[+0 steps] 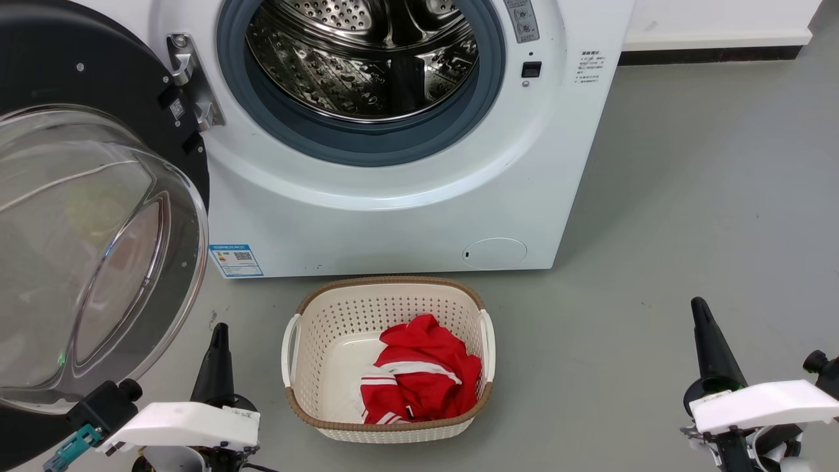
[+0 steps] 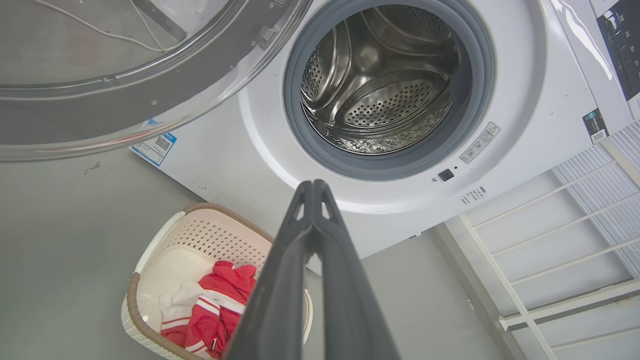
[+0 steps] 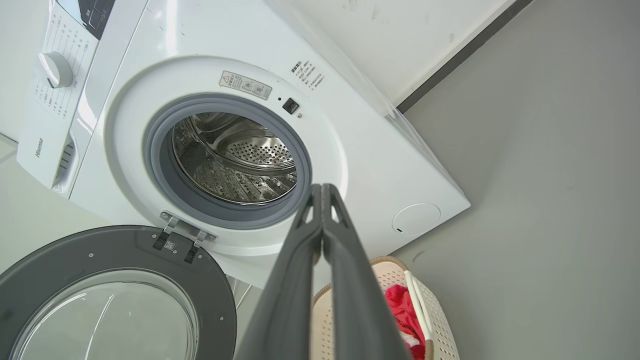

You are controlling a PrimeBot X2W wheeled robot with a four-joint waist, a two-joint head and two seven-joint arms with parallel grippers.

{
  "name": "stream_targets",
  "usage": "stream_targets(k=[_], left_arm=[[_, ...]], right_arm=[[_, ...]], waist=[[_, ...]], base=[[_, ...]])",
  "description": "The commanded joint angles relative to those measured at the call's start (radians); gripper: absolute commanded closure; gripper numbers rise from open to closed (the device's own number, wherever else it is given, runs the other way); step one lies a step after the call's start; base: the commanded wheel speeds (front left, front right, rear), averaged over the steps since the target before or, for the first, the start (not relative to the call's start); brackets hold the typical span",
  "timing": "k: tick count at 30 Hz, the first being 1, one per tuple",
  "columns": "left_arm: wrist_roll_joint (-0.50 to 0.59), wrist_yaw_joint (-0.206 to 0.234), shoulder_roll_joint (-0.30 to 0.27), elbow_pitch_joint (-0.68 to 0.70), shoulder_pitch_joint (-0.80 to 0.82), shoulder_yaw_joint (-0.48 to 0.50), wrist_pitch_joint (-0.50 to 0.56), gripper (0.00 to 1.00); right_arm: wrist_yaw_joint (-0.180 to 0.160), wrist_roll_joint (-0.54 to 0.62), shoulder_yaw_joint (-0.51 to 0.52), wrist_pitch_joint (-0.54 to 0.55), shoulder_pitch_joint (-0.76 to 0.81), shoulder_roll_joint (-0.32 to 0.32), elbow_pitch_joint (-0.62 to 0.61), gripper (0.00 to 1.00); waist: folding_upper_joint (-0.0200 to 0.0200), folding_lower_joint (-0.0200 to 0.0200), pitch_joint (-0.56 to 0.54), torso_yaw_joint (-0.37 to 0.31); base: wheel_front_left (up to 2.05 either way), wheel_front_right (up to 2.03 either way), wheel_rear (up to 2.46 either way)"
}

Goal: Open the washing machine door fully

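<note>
The white washing machine point(image 1: 393, 190) point(image 2: 520, 100) point(image 3: 350, 130) faces me with its steel drum point(image 1: 367, 52) exposed. Its door point(image 1: 92, 249) point(image 2: 125, 75) point(image 3: 115, 295), black-rimmed with a clear glass bowl, hangs swung wide open on the hinge point(image 1: 190, 78) at the left. My left gripper point(image 1: 219, 331) point(image 2: 314, 185) is shut and empty, low on the floor side just right of the door's lower rim, not touching it. At the lower right my right gripper point(image 1: 698, 305) point(image 3: 321, 187) is shut on nothing, well clear of the machine.
A cream laundry basket point(image 1: 308, 328) point(image 2: 150, 260) point(image 3: 430, 310) holding a red and white garment point(image 1: 419, 377) sits on the grey floor between my arms, just before the machine. A white rack point(image 2: 550, 240) stands beside the machine. Open floor point(image 1: 708, 183) spreads to the right.
</note>
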State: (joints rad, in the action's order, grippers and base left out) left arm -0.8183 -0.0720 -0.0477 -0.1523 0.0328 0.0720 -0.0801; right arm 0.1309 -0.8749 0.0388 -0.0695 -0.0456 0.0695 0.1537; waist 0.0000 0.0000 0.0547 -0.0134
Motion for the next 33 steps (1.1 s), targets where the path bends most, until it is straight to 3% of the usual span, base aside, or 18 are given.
stream_targets(k=[1, 33], left_arm=[[-0.028, -0.009, -0.002, 0.006, 0.028, 0.005, 0.008, 1.0], [-0.401, -0.035, -0.003, -0.042, 0.055, 0.023, 0.1, 1.0]], right_arm=[[0.0, -0.028, 0.002, 0.003, -0.025, 0.008, -0.007, 1.0], [0.0, -0.389, 0.019, 0.078, -0.045, 0.009, 0.04, 1.0]], waist=[[0.0, 0.0, -0.001, 0.0], [0.0, 0.0, -0.021, 0.005]], base=[[0.0, 0.0, 0.0], [0.0, 0.0, 0.0]])
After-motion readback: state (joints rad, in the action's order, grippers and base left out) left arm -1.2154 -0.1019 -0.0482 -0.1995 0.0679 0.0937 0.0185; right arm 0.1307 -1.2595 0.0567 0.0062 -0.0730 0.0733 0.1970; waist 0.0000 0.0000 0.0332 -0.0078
